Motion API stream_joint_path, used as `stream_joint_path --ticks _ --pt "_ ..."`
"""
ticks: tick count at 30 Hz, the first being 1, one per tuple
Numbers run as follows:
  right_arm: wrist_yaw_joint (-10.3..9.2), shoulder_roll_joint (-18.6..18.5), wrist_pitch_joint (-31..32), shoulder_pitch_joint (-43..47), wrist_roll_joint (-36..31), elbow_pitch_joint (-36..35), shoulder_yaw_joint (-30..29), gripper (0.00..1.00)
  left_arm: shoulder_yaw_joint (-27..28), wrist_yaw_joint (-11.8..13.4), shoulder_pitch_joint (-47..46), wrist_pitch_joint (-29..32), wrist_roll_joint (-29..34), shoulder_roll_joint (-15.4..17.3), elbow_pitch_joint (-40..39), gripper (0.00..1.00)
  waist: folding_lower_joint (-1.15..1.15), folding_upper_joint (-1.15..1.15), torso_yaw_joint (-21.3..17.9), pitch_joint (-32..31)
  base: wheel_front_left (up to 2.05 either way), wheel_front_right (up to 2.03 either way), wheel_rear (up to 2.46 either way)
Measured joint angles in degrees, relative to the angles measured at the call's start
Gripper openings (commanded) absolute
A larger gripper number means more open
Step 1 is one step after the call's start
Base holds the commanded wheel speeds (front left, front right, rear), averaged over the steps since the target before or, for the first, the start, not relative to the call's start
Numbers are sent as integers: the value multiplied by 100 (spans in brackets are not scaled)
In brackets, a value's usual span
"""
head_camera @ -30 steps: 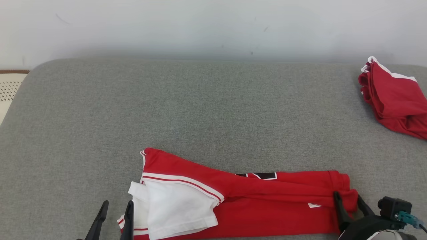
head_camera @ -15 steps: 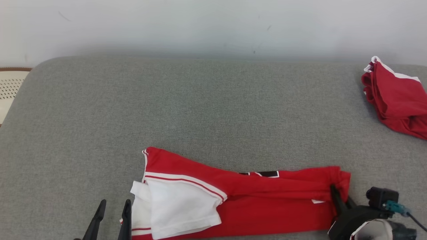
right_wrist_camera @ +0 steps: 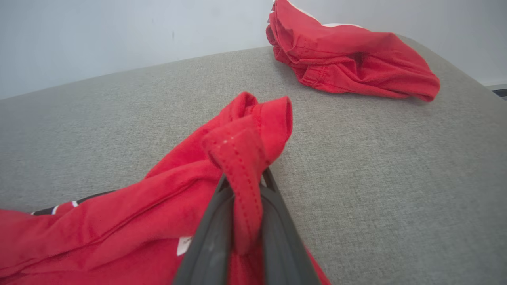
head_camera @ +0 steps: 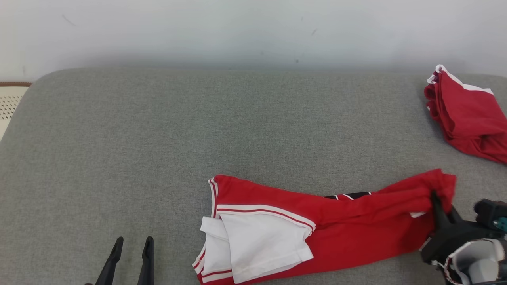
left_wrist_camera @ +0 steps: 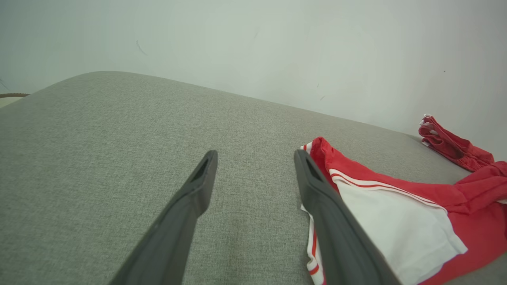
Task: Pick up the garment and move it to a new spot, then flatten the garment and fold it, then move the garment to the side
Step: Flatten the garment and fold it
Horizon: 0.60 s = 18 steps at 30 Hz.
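A folded red garment (head_camera: 348, 233) with a white striped panel lies along the near part of the grey cushion (head_camera: 198, 130). My right gripper (head_camera: 437, 202) is shut on the garment's right end, which is bunched and lifted; in the right wrist view the red hem (right_wrist_camera: 247, 158) is pinched between the two dark fingers. My left gripper (head_camera: 130, 247) stands open over bare cushion to the left of the garment, nothing between its fingers. In the left wrist view the garment (left_wrist_camera: 396, 209) lies just right of the right finger (left_wrist_camera: 328, 202).
Another crumpled red garment (head_camera: 467, 114) lies at the far right of the cushion, seen near the back edge in the right wrist view (right_wrist_camera: 348, 55). A pale wall stands behind. A perforated white object (head_camera: 10, 105) sits past the cushion's left edge.
My right gripper shut on the garment's right end and dragged it rightward and slightly up. The whole garment slid right, away from my left gripper, which stayed put and open.
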Motion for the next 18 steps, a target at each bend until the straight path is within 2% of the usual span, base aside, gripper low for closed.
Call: stream_joint_path --ticks 5,12,18 --pt "-1 189 315 109 581 -833 527 0 69 0 -1 0 0 -4 5 100 0 0 -34 -25 0 0 0" --pt "-3 234 924 404 1502 -2153 1362 0 108 34 -5 0 -49 -7 7 100 0 0 12 -107 0 0 0" --pt "-4 482 1193 575 2038 -2853 2001 0 111 57 -3 0 -87 -8 35 100 0 0 159 -178 0 0 0"
